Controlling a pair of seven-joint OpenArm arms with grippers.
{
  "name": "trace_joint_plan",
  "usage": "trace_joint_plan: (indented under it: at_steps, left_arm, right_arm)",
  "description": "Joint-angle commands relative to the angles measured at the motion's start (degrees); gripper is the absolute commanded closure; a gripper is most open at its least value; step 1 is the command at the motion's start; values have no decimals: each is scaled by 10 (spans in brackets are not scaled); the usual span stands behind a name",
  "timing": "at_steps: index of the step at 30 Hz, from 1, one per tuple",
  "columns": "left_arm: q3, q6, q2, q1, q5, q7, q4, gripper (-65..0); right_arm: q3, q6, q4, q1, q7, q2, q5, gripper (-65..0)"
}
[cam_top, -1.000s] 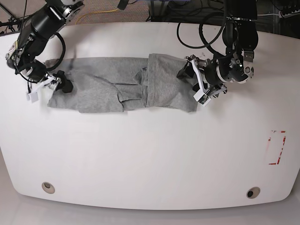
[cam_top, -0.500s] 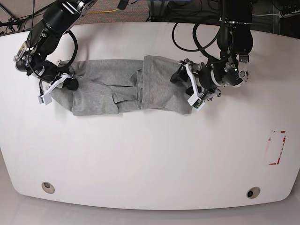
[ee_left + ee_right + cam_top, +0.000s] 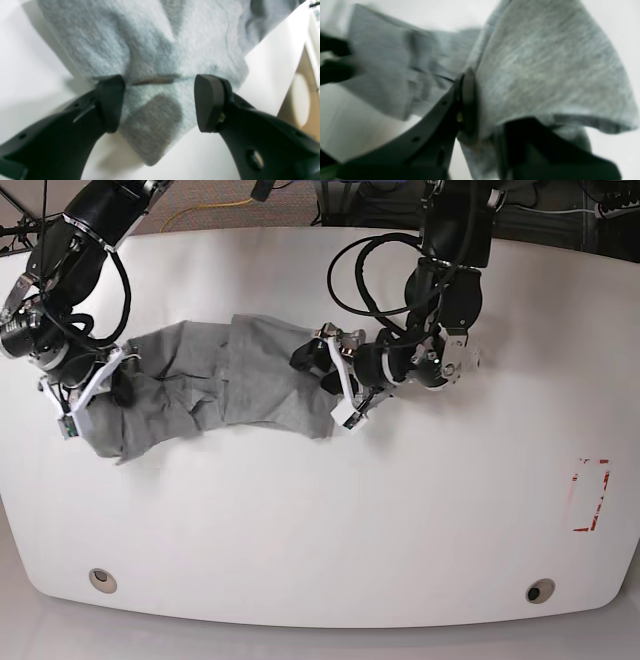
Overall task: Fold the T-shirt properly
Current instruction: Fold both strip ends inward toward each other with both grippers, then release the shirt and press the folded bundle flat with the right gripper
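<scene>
The heather-grey T-shirt (image 3: 230,375) lies bunched on the white table (image 3: 320,520), left of centre. In the base view my left gripper (image 3: 322,385) is at the shirt's right end. The left wrist view shows it (image 3: 157,102) open, its fingers (image 3: 110,102) apart with a corner of the shirt (image 3: 155,50) lying between them. My right gripper (image 3: 95,402) is at the shirt's left end. The blurred right wrist view shows it (image 3: 485,120) shut on a fold of the shirt (image 3: 545,70), which is lifted and draped over it.
A red-marked rectangle (image 3: 590,495) is on the table at the right. Two round holes (image 3: 102,580) (image 3: 540,591) sit near the front edge. Black cables (image 3: 370,265) loop above the left arm at the back.
Both grippers have moved left in the base view. The shirt has slid left with them and is more bunched and shorter. The right gripper has risen.
</scene>
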Motion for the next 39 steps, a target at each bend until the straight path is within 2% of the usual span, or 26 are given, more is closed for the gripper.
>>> trace_joint_plan:
  at_steps: [1, 4, 10, 13, 15, 21, 24, 27, 29, 34, 37, 39]
  left_arm:
    - [18, 17, 27, -5, 5, 7, -16, -418]
    - [25, 22, 34, -5, 5, 7, -26, -418]
    - [26, 22, 34, -15, 0, 5, -38, -418]
    - [26, 22, 34, -8, 0, 5, -37, -418]
    - [25, 22, 34, -12, 0, 4, -39, -418]
    - [23, 20, 34, -11, -1, 5, -36, -417]
    - [23, 18, 34, -9, -2, 5, -32, -417]
    - [22, 18, 34, -10, -13, 5, -17, -417]
    - [22, 17, 34, -12, -32, 5, -11, -417]
    - [14, 17, 34, -11, -89, 6, 40, -414]
    - [-20, 17, 23, -8, -122, 12, 74, -414]
    - [-47, 17, 2, -8, -140, 26, 90, -414]
  right_arm:
    - [-29, 1, 49, -6, 10, 6, 17, 0]
    - [-54, 1, 59, -10, 10, -12, 38, 0]
    - [-78, 1, 59, -21, 10, -50, 41, 0]
    - [-95, 1, 58, -33, 10, -51, 40, 0]
    - [-107, 1, 58, -36, 15, -52, 39, -38]
    - [-136, 1, 57, -37, 35, -55, 38, -339]
    - [-137, 1, 57, -37, 38, -69, 38, -457]
    - [-136, 1, 54, -35, 42, -79, 38, -545]
    - [-136, 1, 52, -34, 42, -83, 39, -574]
    - [-124, 1, 53, -34, 42, -81, 44, -574]
    - [-106, 1, 53, -37, 42, -76, 45, -574]
    - [-93, 1, 53, -39, 42, -62, 45, -558]
